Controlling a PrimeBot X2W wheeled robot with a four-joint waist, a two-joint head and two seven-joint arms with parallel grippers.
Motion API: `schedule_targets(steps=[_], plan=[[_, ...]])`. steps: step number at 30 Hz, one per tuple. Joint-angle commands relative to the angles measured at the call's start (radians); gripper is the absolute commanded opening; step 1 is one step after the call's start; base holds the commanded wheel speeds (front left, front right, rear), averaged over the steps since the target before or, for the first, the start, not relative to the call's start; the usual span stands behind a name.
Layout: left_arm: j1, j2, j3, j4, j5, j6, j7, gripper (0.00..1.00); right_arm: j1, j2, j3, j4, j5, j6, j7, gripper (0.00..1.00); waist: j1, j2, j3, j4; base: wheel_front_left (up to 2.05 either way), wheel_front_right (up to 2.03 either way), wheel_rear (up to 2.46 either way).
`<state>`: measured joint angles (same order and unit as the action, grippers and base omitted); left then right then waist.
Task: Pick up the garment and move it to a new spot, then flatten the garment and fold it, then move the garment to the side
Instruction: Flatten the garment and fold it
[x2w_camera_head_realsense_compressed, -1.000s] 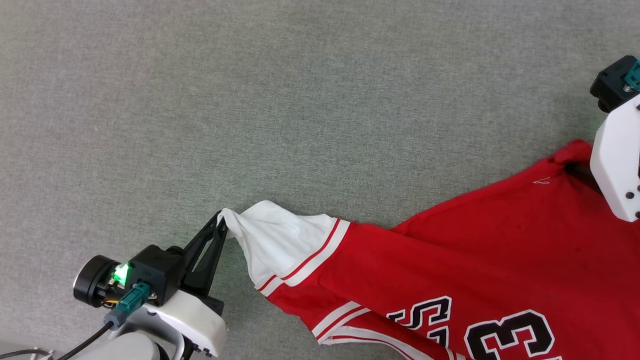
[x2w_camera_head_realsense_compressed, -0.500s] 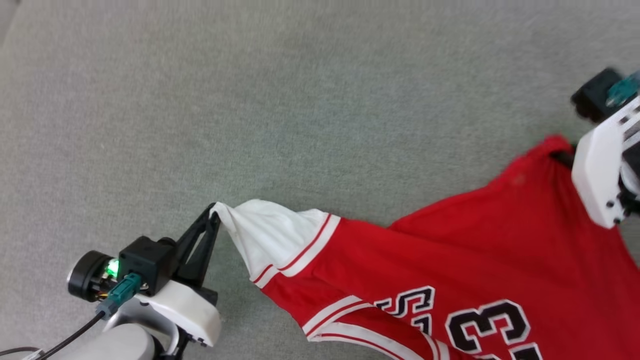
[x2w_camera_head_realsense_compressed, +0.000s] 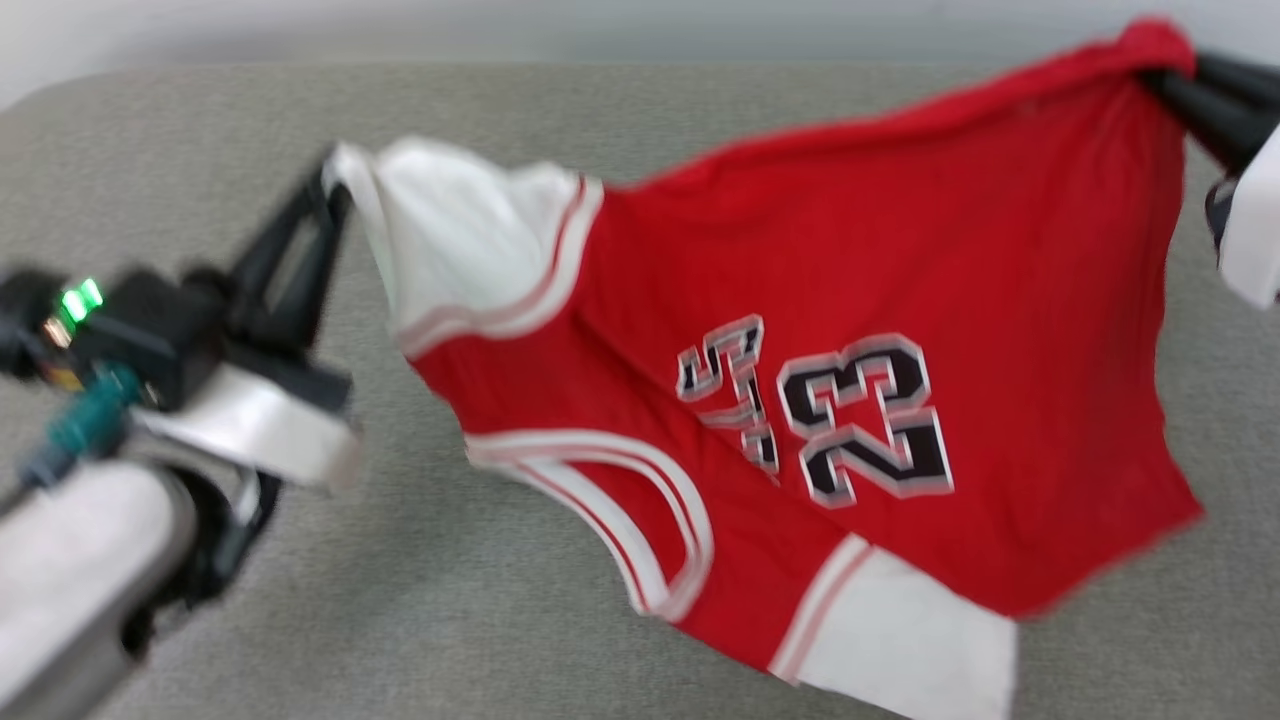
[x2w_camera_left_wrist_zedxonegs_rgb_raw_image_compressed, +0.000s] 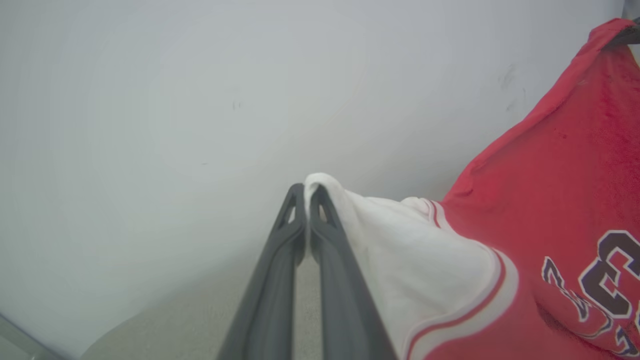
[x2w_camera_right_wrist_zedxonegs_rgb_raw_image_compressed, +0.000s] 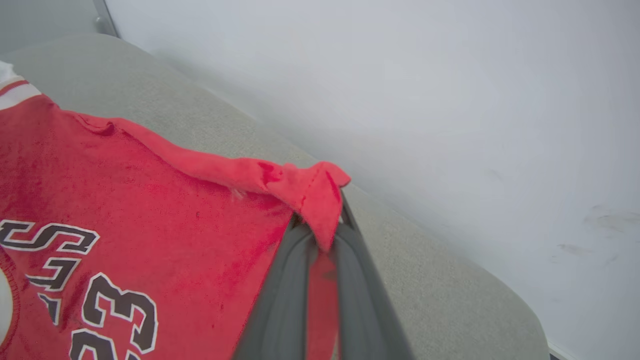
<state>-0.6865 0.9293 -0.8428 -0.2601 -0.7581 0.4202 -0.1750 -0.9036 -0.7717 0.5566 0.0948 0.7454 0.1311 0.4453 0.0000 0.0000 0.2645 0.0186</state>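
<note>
The garment (x2w_camera_head_realsense_compressed: 900, 250) hangs in the air above the grey surface (x2w_camera_head_realsense_compressed: 500, 640), strung between the two arms with its black lettering (x2w_camera_head_realsense_compressed: 860, 420) facing the head camera. The left pincer (x2w_camera_head_realsense_compressed: 335, 180) is clamped narrow on the very tip of a white sleeve (x2w_camera_head_realsense_compressed: 460, 240). At the far right, the right pincer (x2w_camera_head_realsense_compressed: 1160, 82) is closed tight on a bunched red corner, with a small flap of cloth folded over its tips in the right wrist view. The other white sleeve (x2w_camera_head_realsense_compressed: 910, 650) dangles lowest, on the near side. The blur makes it impossible to tell whether that sleeve brushes the surface or hangs clear of it. A pale wall (x2w_camera_left_wrist_zedxonegs_rgb_raw_image_compressed: 200, 100) stands beyond the far edge. This looks like the carry to a new spot, with flattening and folding not yet begun. To do it well, both arms should travel together at the same height, far enough apart that the top edge between them stays straight. They should not pull so far apart that the thin pinch on the sleeve tip slips out, since that grip looks the weaker of the two. When setting down, let the hanging sleeve and lower edge touch first. Then draw the held edge away so the cloth unrolls flat, without bunching under itself.
</note>
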Motion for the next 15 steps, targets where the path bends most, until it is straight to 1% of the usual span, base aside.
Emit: schedule_targets(steps=[1,6,11,15], plan=[[-0.034,0.003,0.007,0.005,0.014,-0.008,0.009,0.00,-0.019,0.018,-0.010,-0.003,-0.014,-0.001,-0.007,0.00,0.0000,0.0000,-0.001,-0.017,0.00,0.00,0.00],[-0.221,-0.017,0.051,0.064,0.052,-0.040,0.069,0.00,-0.100,0.092,-0.074,-0.010,-0.091,-0.001,-0.020,0.00,0.0000,0.0000,0.044,-0.059,0.00,0.00,0.00],[-0.436,-0.078,0.069,0.149,0.098,-0.095,0.123,0.00,-0.231,0.170,-0.136,0.020,-0.174,-0.001,-0.019,0.00,0.0000,0.0000,0.111,-0.088,0.00,0.00,0.00],[-0.631,-0.149,0.072,0.259,0.141,-0.154,0.154,0.00,-0.354,0.226,-0.184,0.094,-0.243,-0.001,-0.034,0.00,0.0000,0.0000,0.172,-0.098,0.00,0.00,0.00]])
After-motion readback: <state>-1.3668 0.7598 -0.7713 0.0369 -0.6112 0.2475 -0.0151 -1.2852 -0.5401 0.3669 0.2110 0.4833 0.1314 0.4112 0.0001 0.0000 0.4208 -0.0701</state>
